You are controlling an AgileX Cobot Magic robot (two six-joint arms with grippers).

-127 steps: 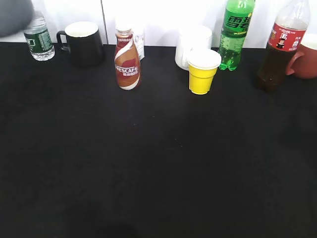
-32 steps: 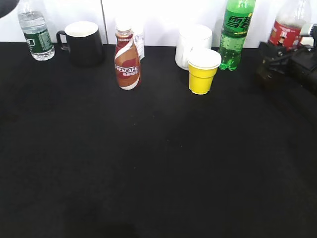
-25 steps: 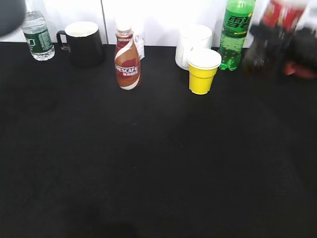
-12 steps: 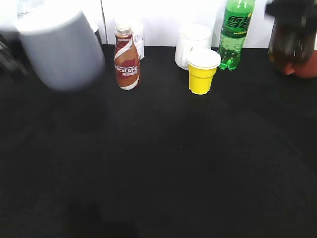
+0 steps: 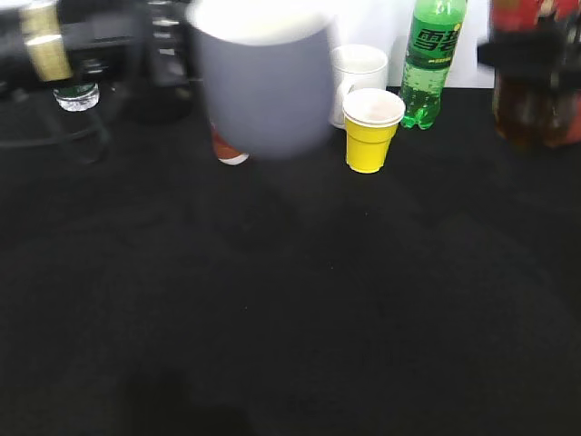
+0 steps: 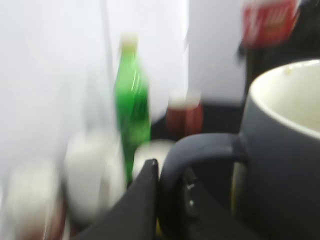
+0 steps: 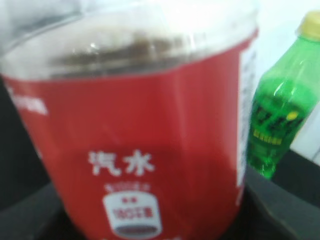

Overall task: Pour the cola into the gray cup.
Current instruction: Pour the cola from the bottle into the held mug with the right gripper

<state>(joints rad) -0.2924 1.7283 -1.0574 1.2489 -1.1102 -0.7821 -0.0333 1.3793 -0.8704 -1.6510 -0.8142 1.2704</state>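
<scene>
The gray cup [image 5: 263, 77] hangs in the air at the upper middle-left of the exterior view, blurred by motion. In the left wrist view my left gripper [image 6: 167, 185] is shut on its loop handle, and the cup's body [image 6: 285, 165] with its white inside fills the right. The cola bottle [image 5: 531, 86], dark liquid under a red label, is held above the table at the far right. My right gripper [image 5: 536, 45] is shut around it at the label. The red label [image 7: 145, 150] fills the right wrist view; the fingertips are hidden there.
A yellow cup [image 5: 370, 132], a white mug [image 5: 360, 73] and a green soda bottle [image 5: 434, 59] stand at the back. The Nescafe bottle [image 5: 227, 150] is mostly hidden behind the gray cup. A water bottle base [image 5: 75, 95] shows back left. The table is black.
The left arm has carried the gray cup rightward from the far left to the upper middle. The cola bottle stays lifted at the far right, a little lower than half a second ago.
</scene>
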